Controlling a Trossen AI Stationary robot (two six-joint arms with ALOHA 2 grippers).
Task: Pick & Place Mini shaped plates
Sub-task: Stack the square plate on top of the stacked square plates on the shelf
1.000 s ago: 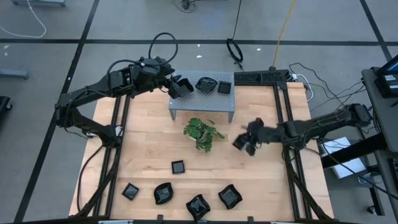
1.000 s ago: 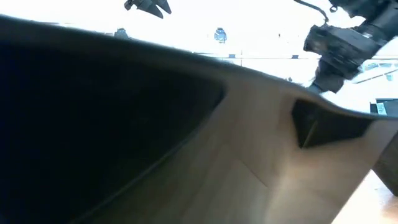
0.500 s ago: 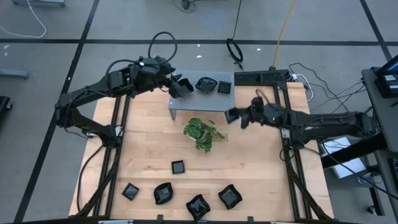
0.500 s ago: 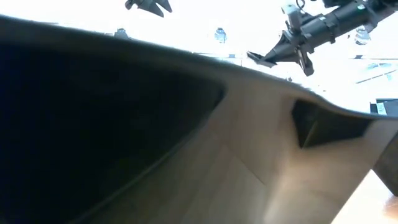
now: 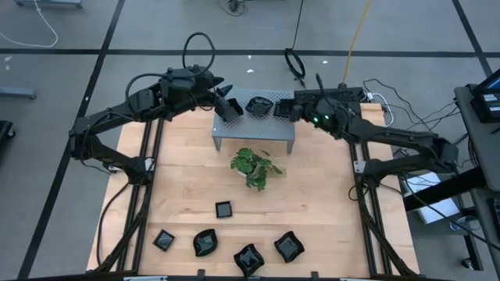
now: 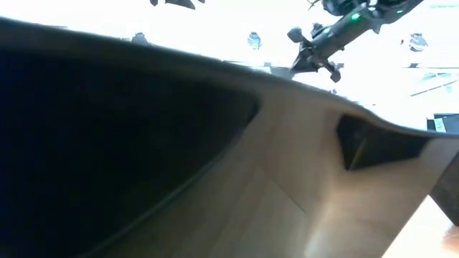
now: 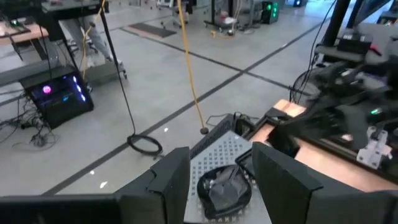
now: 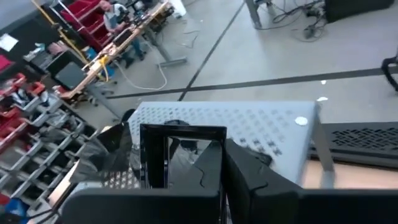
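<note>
My right gripper [image 5: 291, 111] is shut on a square black mini plate [image 8: 181, 152], held over the right end of the grey perforated stand [image 5: 254, 125]. A wavy-edged black plate [image 5: 257, 105] rests on the stand top, and a square one [image 7: 245, 163] lies beside it. My left gripper [image 5: 230, 108] hovers open above the stand's left part. In the left wrist view its fingers frame the wavy plate [image 7: 224, 185] without touching it. Several more black plates [image 5: 223, 209] lie near the table's front edge. My right gripper pinches the square plate by its right edge between its two fingers. The gripper's own body hides the exact spot. The fingers come nearly level from the table's right side. The plate stands almost upright ahead of them, its hollow face toward the wrist, clear of the stand.
A green leafy plant [image 5: 254, 166] stands mid-table in front of the stand. A black rack [image 5: 336, 97] sits at the far right corner. In the low view a large dark shape [image 6: 107, 143] close to the lens blocks most of the table.
My right gripper has swung from the table's right middle toward the far edge and up to the stand's right end. It rolled its wrist on the way and carried the square plate along, staying shut. My left gripper has tipped slightly upward in place.
</note>
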